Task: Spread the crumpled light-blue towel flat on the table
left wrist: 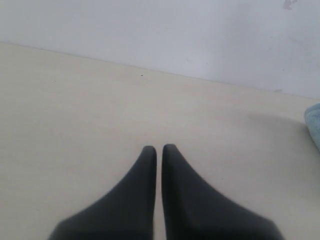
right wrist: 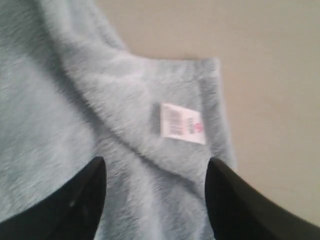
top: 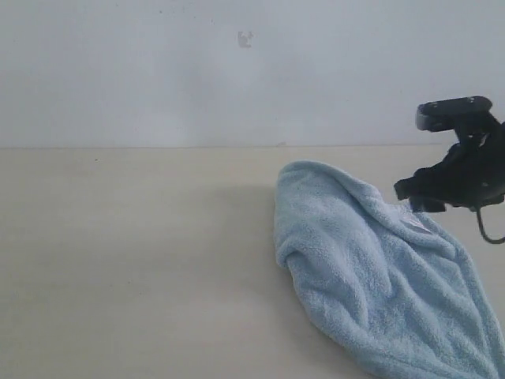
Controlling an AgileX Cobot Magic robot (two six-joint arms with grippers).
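The pale-blue fluffy towel (top: 379, 268) lies bunched and folded over itself on the right half of the cream table (top: 134, 260). My right gripper (top: 418, 201) hangs over the towel's far right part, near its small white label (top: 417, 223). In the right wrist view that gripper (right wrist: 156, 167) is open, its black fingers straddling a fold of towel (right wrist: 90, 115) just below the label (right wrist: 182, 123) and the hemmed corner. My left gripper (left wrist: 158, 148) is shut with nothing in it, over bare table (left wrist: 100, 115); only a sliver of towel (left wrist: 313, 122) shows at the edge.
A plain white wall (top: 197, 71) with a small mark (top: 245, 39) rises behind the table's far edge. A black cable (top: 488, 229) hangs from the right arm.
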